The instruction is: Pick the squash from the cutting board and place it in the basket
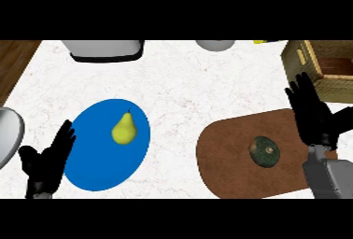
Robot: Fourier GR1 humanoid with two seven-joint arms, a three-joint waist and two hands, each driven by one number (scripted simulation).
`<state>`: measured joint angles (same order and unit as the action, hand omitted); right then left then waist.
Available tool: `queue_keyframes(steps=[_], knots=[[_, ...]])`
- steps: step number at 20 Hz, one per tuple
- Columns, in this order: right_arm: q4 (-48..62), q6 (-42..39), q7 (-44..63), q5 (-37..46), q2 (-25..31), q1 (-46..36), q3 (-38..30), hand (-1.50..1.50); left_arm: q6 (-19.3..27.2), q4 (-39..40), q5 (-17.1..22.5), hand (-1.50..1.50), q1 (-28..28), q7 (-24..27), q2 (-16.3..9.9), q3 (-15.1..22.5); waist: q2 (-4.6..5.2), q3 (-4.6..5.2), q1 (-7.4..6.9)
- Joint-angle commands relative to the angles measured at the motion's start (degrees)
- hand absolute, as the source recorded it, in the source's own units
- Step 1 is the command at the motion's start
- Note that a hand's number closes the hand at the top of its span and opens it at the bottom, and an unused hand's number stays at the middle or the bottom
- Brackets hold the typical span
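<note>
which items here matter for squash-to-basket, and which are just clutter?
For the job:
- squash, dark green
- cutting board, brown, under the squash
- basket, upper right corner
- right hand, open beside the board

Just lying about:
- pear on the blue plate
- grey appliance at the top edge
- grey bowl at the top edge
- left hand, open, resting lower left

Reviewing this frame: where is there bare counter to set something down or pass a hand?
Bare counter runs between the blue plate and cutting board, up to the grey appliance. Crowded right: right hand between board and basket.
</note>
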<state>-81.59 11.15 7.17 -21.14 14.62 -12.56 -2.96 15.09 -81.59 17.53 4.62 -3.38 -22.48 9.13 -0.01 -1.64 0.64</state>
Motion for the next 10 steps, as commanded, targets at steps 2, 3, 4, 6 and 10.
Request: queue_keyframes(steps=[2, 3, 4, 6, 10], knots=[[-8.32, -3.86, -3.30, 0.85, 3.90, 5.79, -0.58, 1.50, 0.67, -4.23, -0.78, 0.00, -1.50, 2.75, 0.33, -1.36, -0.43, 1.65, 0.37], [-10.54, -3.39, -5.73, 2.20, 3.88, 6.13, -0.28, 1.50, 2.77, -8.27, -1.53, 0.00, -1.18, 3.81, 1.31, -1.04, -0.76, 1.61, 0.32], [-14.08, -6.95, -7.09, 2.45, 6.42, 8.89, 0.30, 1.50, 2.29, -6.91, -1.63, 0.00, -3.79, 4.91, 1.33, -1.61, -0.96, 1.67, 1.97], [-18.61, -6.30, -10.48, 5.09, 8.17, 8.51, -0.29, 1.50, 3.29, -11.85, -1.73, 0.00, -4.58, 8.77, 2.94, -1.89, -1.63, 1.70, 1.97], [-24.66, -3.53, -13.83, 24.59, 5.12, 11.31, 18.86, -1.50, 2.72, -11.98, -1.56, 0.00, -6.50, 5.62, 4.79, 1.04, -0.94, 1.86, 0.62]])
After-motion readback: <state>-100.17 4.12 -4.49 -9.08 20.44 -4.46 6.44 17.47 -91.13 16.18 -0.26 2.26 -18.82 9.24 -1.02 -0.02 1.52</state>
